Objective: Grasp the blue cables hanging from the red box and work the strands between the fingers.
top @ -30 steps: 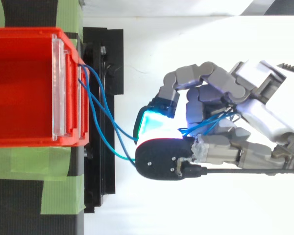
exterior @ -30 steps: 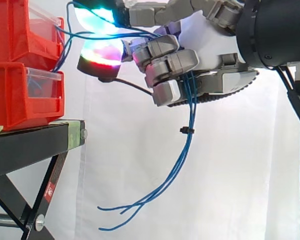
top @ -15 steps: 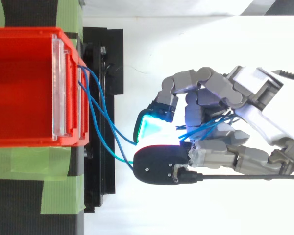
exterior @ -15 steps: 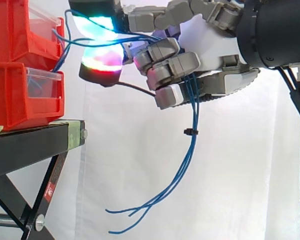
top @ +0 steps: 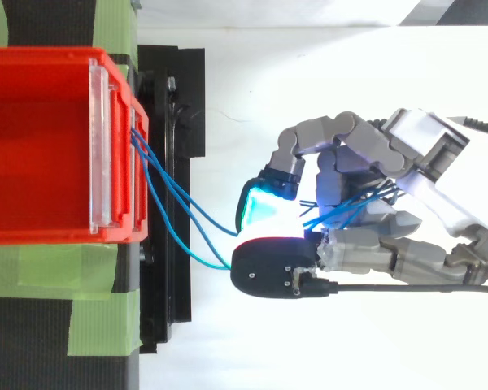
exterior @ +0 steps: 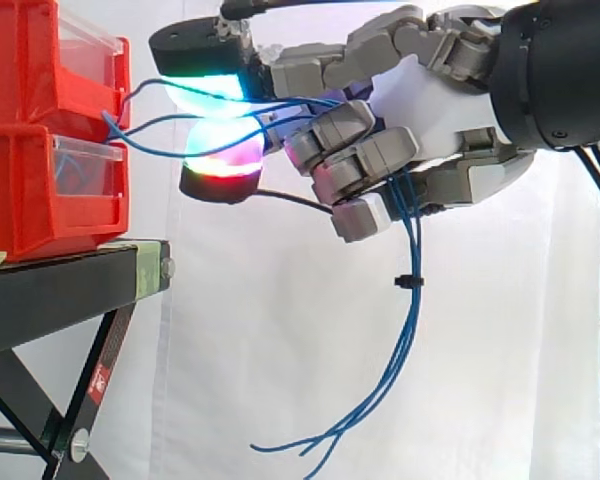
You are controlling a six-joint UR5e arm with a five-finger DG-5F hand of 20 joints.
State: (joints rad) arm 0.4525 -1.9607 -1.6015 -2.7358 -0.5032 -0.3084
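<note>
Blue cables [exterior: 407, 330] run from the front of the lower red box across to my hand [exterior: 430, 110], pass between its curled fingers and hang down, bound by a small black tie [exterior: 408, 281], with loose ends fanning out near the bottom. In the top view the cables [top: 175, 215] leave the red box [top: 41, 146] and reach the hand [top: 374, 211] to its right. Two glowing fingertips [exterior: 215, 85], cyan above and red-green below, pinch the strands close to the box. The hand is shut on the cables.
Two red bins are stacked on a black stand [exterior: 70, 285] with green tape [top: 98, 317] on its top. The lower red bin [exterior: 50, 190] holds more blue cable behind its clear front. A white curtain hangs behind.
The hand has moved right, away from the red box, and slightly down. The strands between box and fingertips are pulled longer and the hanging ends swung right.
</note>
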